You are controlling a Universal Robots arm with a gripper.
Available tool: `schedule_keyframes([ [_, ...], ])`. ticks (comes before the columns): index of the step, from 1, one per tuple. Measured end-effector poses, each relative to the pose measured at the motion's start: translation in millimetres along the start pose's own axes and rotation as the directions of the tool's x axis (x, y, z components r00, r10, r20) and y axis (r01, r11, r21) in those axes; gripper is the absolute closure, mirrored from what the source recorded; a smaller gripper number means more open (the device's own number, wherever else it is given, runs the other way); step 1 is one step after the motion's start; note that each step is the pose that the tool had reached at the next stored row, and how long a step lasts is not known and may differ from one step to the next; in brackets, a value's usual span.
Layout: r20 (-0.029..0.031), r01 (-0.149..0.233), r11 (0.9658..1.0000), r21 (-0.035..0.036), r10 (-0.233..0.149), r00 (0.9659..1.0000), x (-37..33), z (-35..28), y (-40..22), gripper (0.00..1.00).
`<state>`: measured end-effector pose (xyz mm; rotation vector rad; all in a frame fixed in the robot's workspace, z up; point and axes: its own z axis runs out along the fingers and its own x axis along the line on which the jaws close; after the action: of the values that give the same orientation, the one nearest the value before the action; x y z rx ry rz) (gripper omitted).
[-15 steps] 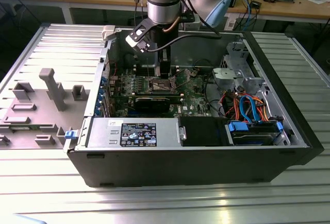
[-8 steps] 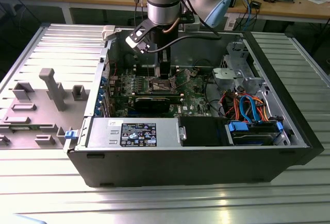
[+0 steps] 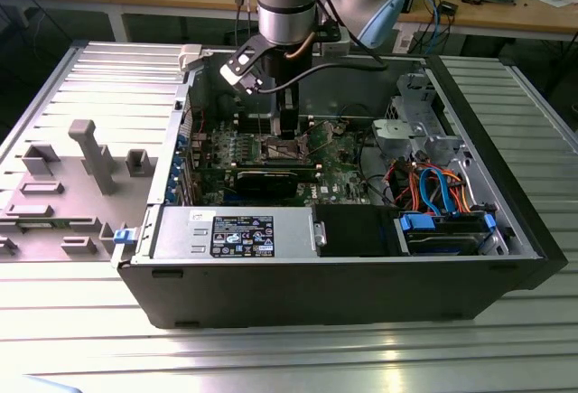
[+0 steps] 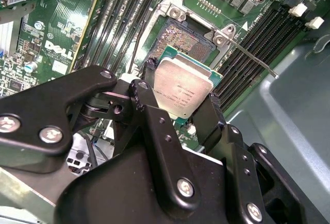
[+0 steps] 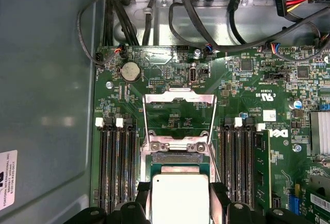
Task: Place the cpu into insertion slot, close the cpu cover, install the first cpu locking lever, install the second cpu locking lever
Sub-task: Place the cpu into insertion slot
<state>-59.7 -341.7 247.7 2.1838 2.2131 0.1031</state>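
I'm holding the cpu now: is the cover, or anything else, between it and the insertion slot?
Nothing visible stands in the way. The gripper grips the cpu by its edges, close to the insertion slot. The part of the slot's pin field in view is bare. The cpu cover is swung open, off the slot.

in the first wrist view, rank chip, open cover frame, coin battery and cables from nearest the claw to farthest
1. chip, held in the claw
2. cover frame, standing open just beyond the chip
3. coin battery, near the board's far edge
4. cables, past the board's edge
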Motion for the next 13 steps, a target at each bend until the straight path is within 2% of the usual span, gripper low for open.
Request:
schedule_keyframes([
  [10, 0.0, 0.0, 1.0, -0.0001, 0.0, 1.0, 0.0, 14.2, -2.2, 0.46],
  [13, 0.0, 0.0, 1.0, -0.0001, 0.0, 1.0, -0.1, 22.2, -3.5, 0.46],
])
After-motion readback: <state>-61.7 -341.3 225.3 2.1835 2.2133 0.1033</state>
